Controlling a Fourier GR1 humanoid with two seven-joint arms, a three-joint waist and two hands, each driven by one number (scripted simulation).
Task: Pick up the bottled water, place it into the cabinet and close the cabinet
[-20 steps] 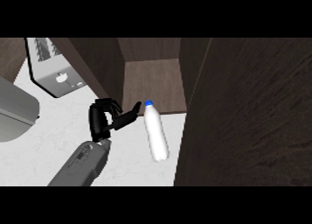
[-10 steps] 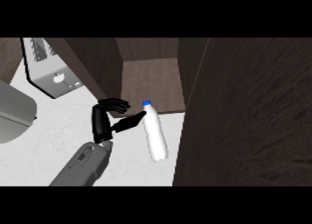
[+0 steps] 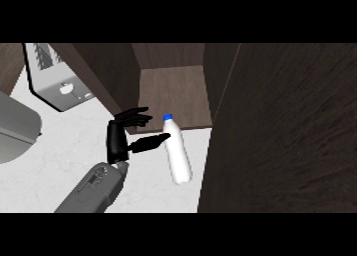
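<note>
Left hand [image 3: 125, 134] open, fingers spread — thumb tip at the bottle [image 3: 177, 151] standing before the open cabinet [image 3: 173, 95].

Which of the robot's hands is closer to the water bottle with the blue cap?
The left hand. It sits open just left of the white water bottle with the blue cap, thumb reaching toward its side. The right hand is not in view.

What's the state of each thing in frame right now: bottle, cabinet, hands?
bottled water: standing on the counter in front of the cabinet, blue cap on, not lifted.
cabinet: open, shelf bare where visible.
cabinet door: swung open, right of the bottle.
left hand: open, fingers spread, thumb beside the bottle's upper part, not curled round it.
right hand: not in view.
toaster: on the counter at upper left, untouched.
</note>
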